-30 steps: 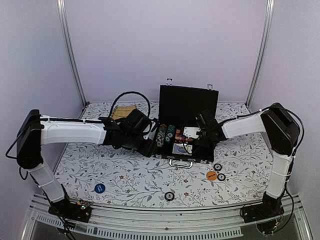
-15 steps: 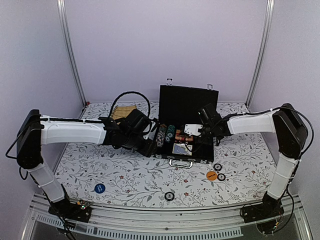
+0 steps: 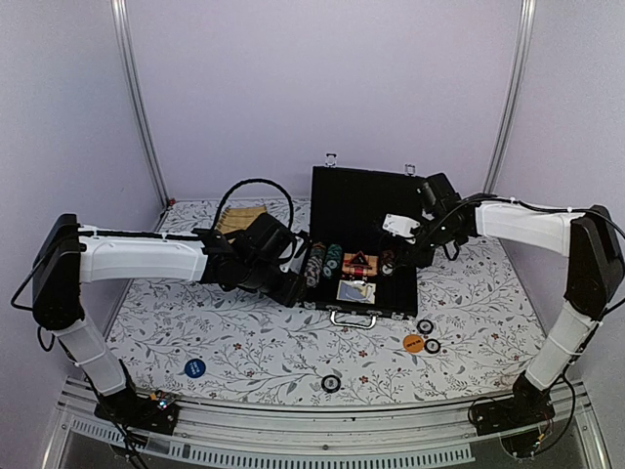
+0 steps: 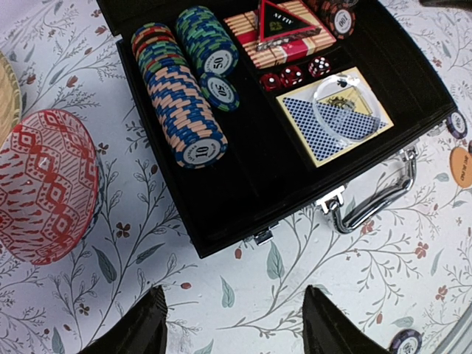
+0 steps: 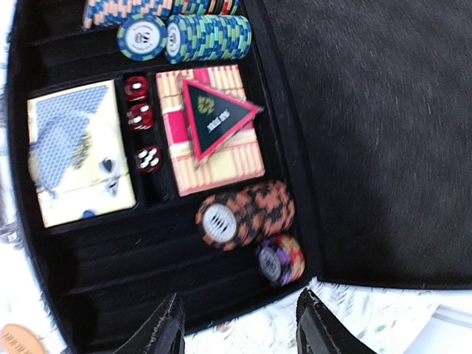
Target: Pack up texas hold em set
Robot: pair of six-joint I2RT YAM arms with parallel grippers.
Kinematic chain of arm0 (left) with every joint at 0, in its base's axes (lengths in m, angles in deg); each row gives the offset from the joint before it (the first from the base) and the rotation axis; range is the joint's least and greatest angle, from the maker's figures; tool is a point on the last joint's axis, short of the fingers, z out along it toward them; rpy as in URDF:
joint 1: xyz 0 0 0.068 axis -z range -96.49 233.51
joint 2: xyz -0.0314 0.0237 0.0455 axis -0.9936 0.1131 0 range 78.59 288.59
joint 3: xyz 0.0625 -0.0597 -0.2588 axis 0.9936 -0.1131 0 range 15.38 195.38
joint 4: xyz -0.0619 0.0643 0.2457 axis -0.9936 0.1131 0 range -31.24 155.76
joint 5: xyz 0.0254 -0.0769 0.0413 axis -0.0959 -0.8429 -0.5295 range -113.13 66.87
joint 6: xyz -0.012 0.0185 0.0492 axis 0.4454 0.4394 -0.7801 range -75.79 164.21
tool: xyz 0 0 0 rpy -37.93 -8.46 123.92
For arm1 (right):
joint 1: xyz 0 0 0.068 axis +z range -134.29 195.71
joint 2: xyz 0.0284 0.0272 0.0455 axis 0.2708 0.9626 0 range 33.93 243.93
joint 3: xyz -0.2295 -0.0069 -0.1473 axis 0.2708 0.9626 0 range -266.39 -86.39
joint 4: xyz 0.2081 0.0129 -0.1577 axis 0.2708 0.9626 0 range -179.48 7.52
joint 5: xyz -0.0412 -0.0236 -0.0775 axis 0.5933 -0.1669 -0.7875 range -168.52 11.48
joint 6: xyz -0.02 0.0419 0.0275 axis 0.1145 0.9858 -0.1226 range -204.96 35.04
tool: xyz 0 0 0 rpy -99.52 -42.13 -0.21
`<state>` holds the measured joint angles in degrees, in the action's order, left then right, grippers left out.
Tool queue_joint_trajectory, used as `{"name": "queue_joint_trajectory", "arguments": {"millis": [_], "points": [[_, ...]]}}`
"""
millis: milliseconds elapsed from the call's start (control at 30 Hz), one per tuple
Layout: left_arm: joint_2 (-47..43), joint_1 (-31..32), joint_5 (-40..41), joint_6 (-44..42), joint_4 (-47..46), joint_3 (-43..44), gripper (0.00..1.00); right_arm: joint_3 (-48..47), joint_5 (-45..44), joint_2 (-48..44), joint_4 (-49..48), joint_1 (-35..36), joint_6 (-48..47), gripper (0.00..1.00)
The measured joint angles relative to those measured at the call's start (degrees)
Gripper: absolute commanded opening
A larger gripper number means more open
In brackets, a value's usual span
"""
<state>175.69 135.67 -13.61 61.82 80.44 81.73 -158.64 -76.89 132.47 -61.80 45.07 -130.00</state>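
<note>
With left gripper (image 4: 232,291) and right gripper (image 5: 237,296) parted and empty, the loose poker chips (image 3: 426,326) at five o'clock of the open briefcase (image 3: 366,200) are judged light, thin, perhaps slippery, best pinched across the rim.

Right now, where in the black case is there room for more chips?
The grooved rows beside the card deck and the orange-black chip stack are bare. There is also room in front of the long chip rows.

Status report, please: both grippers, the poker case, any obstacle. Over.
Left gripper open, empty, near case front. Right gripper open, empty, above case. Case open, lid upright; orange disc, blue disc, three chips outside on table. No loose thing blocks lid.
</note>
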Motion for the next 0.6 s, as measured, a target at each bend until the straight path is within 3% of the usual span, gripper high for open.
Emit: {"name": "queue_joint_trajectory", "arguments": {"millis": [167,367,600], "points": [[0.0,-0.13,0.17,0.0,0.04,0.0,0.63,1.18,8.44,-5.51,8.39,-4.33,1.03,0.53],[0.0,-0.26,0.24,-0.02,0.07,0.0,0.63,8.63,16.48,-12.11,19.78,-5.57,-4.96,0.53],[0.0,-0.33,0.07,0.02,0.0,0.0,0.63,19.69,16.46,-12.46,24.13,-3.5,-9.97,0.56]]}}
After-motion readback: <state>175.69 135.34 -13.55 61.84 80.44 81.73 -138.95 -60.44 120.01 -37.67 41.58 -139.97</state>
